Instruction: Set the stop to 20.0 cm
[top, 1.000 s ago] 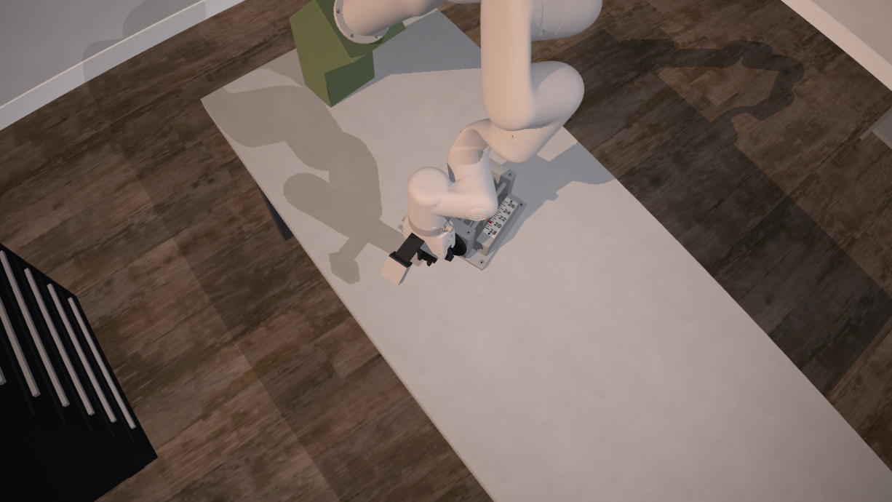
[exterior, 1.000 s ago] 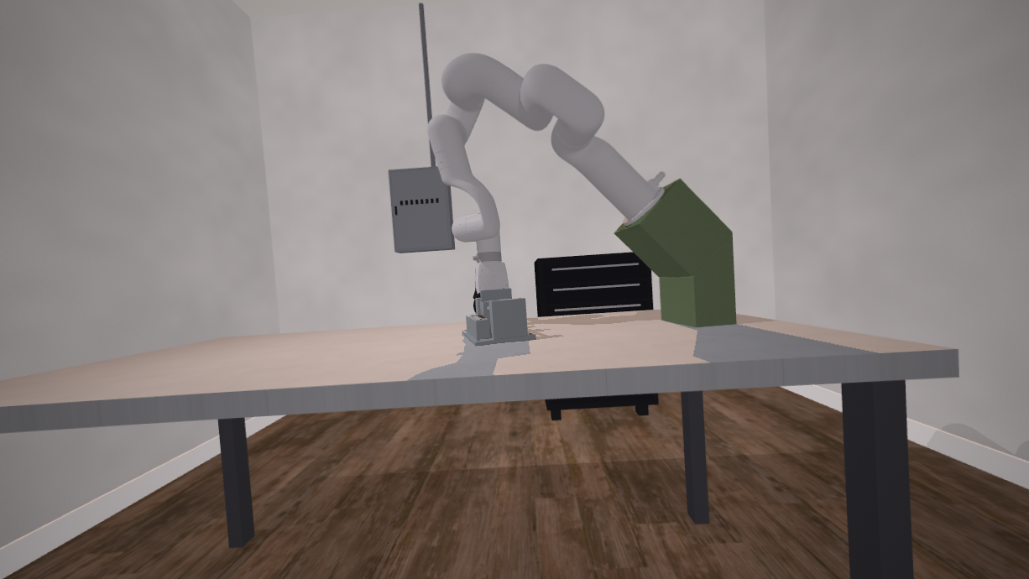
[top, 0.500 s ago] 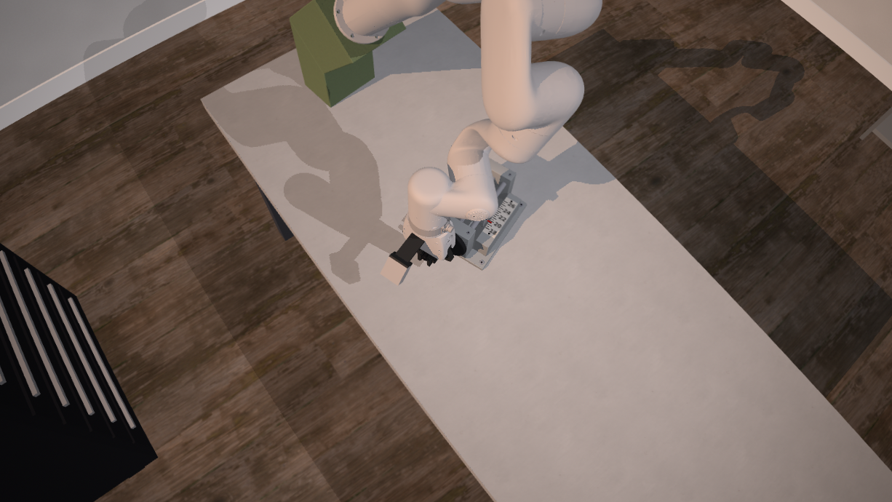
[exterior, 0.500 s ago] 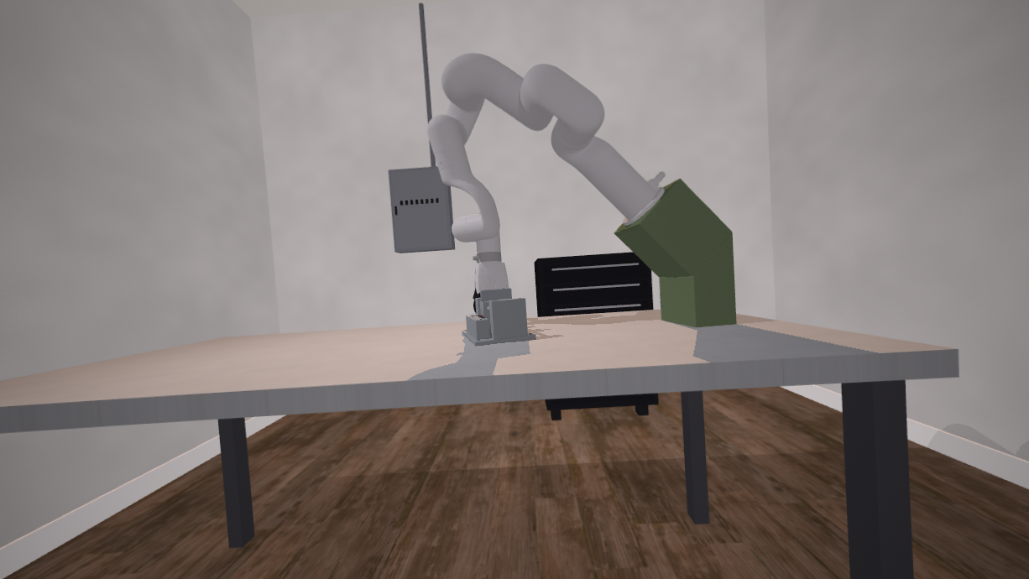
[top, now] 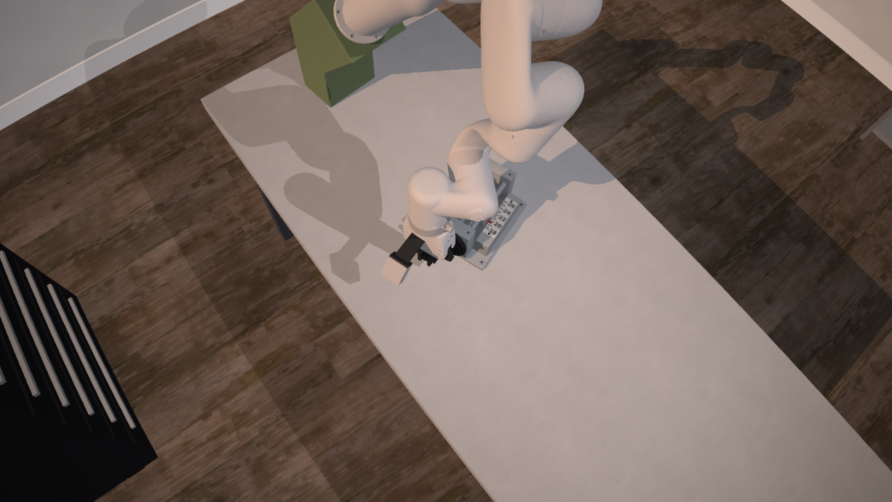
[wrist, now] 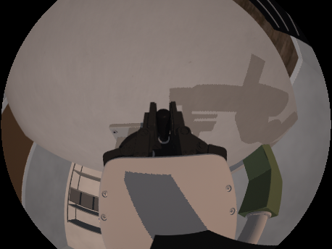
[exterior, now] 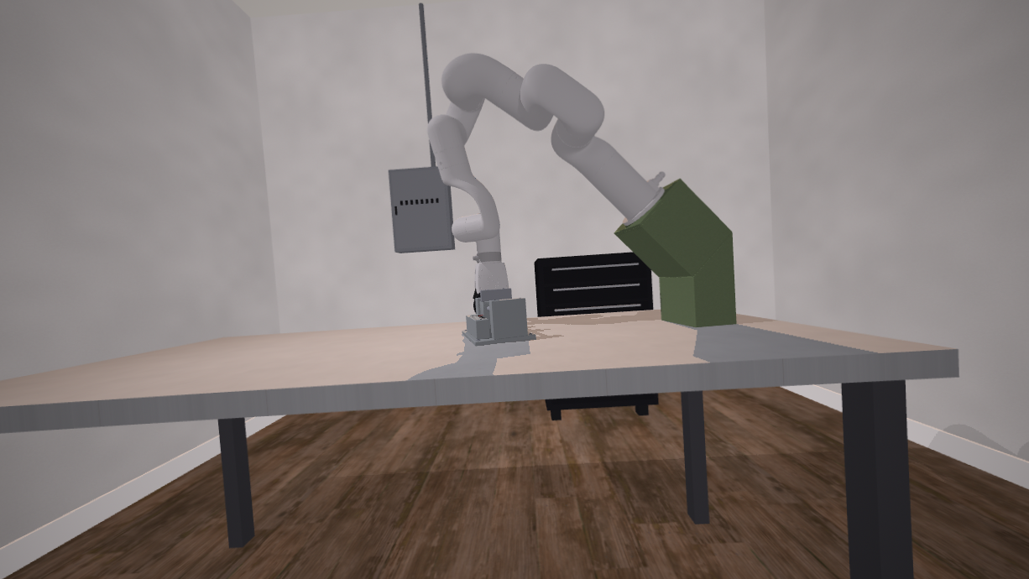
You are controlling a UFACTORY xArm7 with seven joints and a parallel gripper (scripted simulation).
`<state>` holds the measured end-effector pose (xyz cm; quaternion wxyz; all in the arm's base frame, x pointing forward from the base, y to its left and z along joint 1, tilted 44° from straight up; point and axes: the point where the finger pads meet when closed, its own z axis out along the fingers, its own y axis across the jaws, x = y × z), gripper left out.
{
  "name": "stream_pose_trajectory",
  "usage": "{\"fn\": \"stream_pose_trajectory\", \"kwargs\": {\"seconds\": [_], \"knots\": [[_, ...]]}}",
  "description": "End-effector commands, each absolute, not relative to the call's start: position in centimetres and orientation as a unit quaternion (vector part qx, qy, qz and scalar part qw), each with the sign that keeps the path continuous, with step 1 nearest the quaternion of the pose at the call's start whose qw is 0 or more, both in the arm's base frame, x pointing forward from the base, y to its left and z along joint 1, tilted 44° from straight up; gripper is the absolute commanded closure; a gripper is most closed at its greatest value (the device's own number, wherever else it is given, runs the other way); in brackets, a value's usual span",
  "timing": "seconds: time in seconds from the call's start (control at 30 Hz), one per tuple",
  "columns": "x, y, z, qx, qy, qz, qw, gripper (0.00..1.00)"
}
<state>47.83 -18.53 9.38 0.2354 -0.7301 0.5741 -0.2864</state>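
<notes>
- Fingers (top: pixel 429 257) nearly together, one on each side of the black handle (wrist: pixel 163 124), closed on it with only its thickness between them.
- Gripper (top: pixel 439 257) (exterior: pixel 476 305) (wrist: pixel 162 110) pointing down at the wheel's side of the rig; the exterior view mostly hides it.
- Handwheel (top: pixel 460 244): black, at the end of the rig, partly covered by the gripper.
- Rig (top: pixel 474 236) (exterior: pixel 508 320): grey upright blocks on a flat plate with screws in its corners, standing on the table under the forearm.
- Scale (top: pixel 498 221): white, dark numbers and ticks, lying along one side of the rig. A small red mark (top: pixel 490 222) sits near the 20; too small to read exactly. The stop itself is hard to make out.
- Arm (top: pixel 508 74) (exterior: pixel 568 107) (wrist: pixel 256 228): pale, arched high, then bent down to an upright wrist.
- Table (top: pixel 562 311) (exterior: pixel 504 388) (wrist: pixel 109 54): pale, smooth top crossed by the arm's shadows, with a grey edge and dark legs.
- Base (top: pixel 337 74) (exterior: pixel 712 266) (wrist: pixel 261 181): green, angular, at one end of the table.
- Floor (top: pixel 206 386) (exterior: pixel 461 496): brown planks.
- Cabinet (top: pixel 62 455) (exterior: pixel 593 277): black, with light bars, beyond the table in the exterior view.
- Wall box (exterior: pixel 420 226): grey, slotted, below a thin pipe (exterior: pixel 425 71) on the pale wall.

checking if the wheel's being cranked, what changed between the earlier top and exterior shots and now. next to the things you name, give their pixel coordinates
Nothing visibly changed. The gripper (top: pixel 439 257) (exterior: pixel 477 297) (wrist: pixel 162 110) stayed put, now closed around the handwheel's black handle (wrist: pixel 163 123); no new hold or release shows. The red mark (top: pixel 490 221) on the scale stayed too. Any very small motion can't be told.
</notes>
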Motion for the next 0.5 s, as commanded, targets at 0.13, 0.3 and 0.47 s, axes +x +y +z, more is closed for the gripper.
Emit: {"fn": "stream_pose_trajectory", "kwargs": {"seconds": [0.13,0.3,0.47], "knots": [[47.82,-18.62,9.45,-0.729,0.575,-0.287,0.235,0.94],[47.82,-18.62,9.45,-0.729,0.575,-0.287,0.235,0.43],[47.82,-18.62,9.45,-0.729,0.575,-0.287,0.235,0.43]]}}
